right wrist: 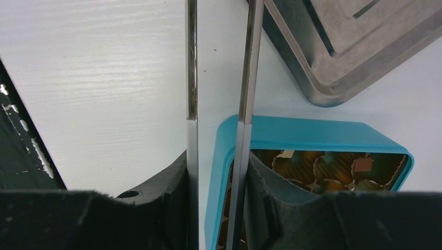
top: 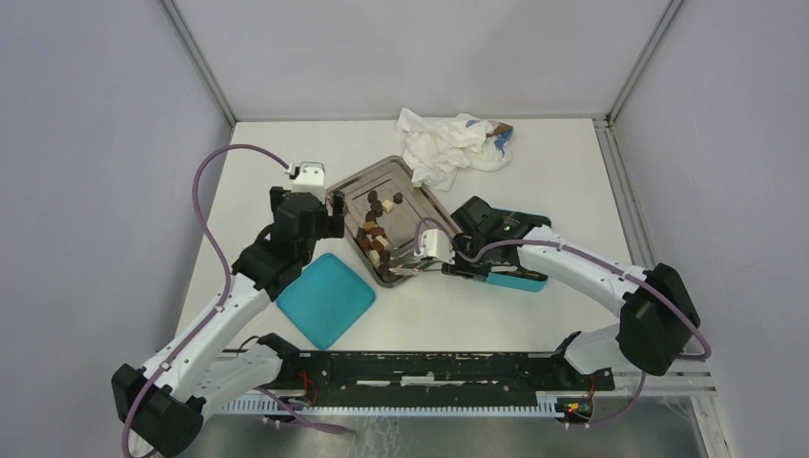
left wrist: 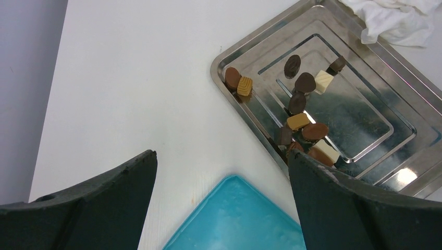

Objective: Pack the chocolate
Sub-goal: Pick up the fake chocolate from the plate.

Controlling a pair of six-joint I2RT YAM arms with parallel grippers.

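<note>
The left end effector (left wrist: 221,156) is wide open, with chocolate (left wrist: 305,82) at upper right. The right end effector (right wrist: 216,172) grips metal tongs (right wrist: 192,62).

The chocolate (left wrist: 299,121) is dark brown, caramel and cream, the tray (left wrist: 359,114) and tongs (right wrist: 192,78) silver, the cloth (top: 444,148) white, seemingly blue-marked.

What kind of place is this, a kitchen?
Probably a robot test bench, not a kitchen: two robot arms bolted to a white table, bare grey walls around it, chocolate on a steel tray.
</note>
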